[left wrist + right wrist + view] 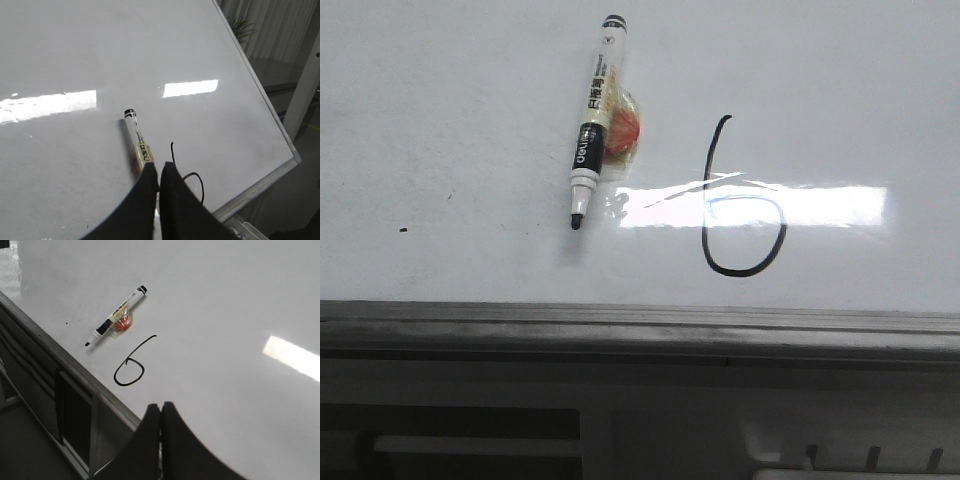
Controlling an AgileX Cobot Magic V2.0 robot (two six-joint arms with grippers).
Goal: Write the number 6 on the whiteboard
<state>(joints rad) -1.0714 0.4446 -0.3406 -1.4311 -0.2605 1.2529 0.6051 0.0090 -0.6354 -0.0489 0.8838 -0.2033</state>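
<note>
Whiteboard: the whiteboard (450, 120) is lying flat and glossy, filling most of the front view, with its grey metal rim (640, 330) running along the near edge.
Number 6: the number 6 (740, 205) is showing as a thin black line close to the near edge, right of the board's middle, with a bright strip of reflected light crossing it.
Marker: a marker (592, 120) is lying uncapped on the board just left of the 6, apart from it, its tip pointing toward the near edge.
Tape: a patch of orange-red and clear material (622, 130) is sticking to the marker's right side.
Speck: a small black dot (403, 230) is sitting toward the left, near the rim.
Left gripper: the left gripper (159, 186) is hanging above the board with its dark jaws pressed together, gripping nothing and touching nothing; the marker and the 6 are lying beyond its fingertips.
Right gripper: the right gripper (160, 416) is hovering over the near rim with its jaws likewise clenched together on nothing, well apart from the 6.
</note>
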